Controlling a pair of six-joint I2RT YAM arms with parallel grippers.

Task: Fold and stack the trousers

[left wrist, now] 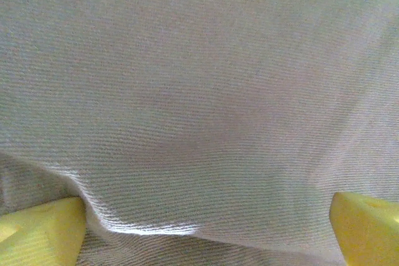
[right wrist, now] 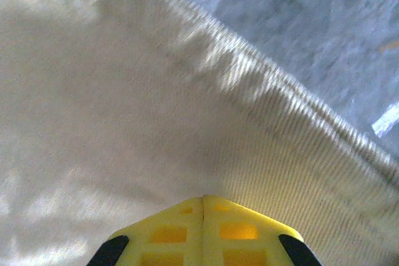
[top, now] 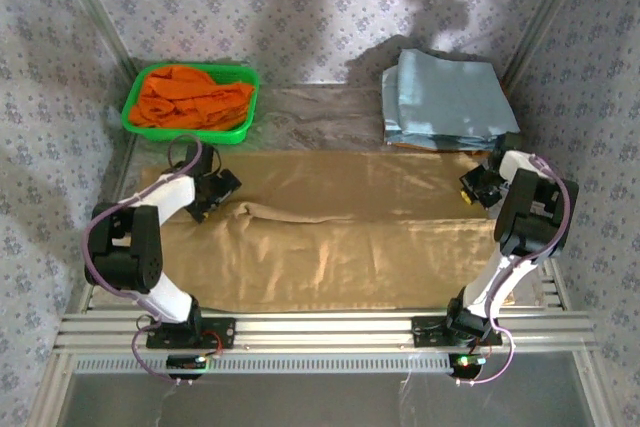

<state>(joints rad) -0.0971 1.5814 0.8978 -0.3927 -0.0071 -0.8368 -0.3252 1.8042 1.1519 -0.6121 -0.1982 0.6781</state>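
Note:
The tan trousers (top: 330,247) lie spread flat across the table from left to right, with a soft ridge (top: 290,215) running from the left side. My left gripper (top: 218,192) sits low over their left end. In the left wrist view it (left wrist: 206,228) stands open, one yellow finger (left wrist: 43,232) on each side of a raised wrinkle of cloth (left wrist: 187,123). My right gripper (top: 476,187) is at the trousers' far right edge. Its yellow jaws (right wrist: 203,200) are pressed shut and empty above the cloth (right wrist: 124,123) just inside the hem (right wrist: 280,91).
A green basket (top: 135,112) holding a bright orange garment (top: 190,97) stands at the back left. A stack of folded light blue garments (top: 445,97) lies at the back right, just behind my right gripper. The metal rail (top: 320,327) runs along the near edge.

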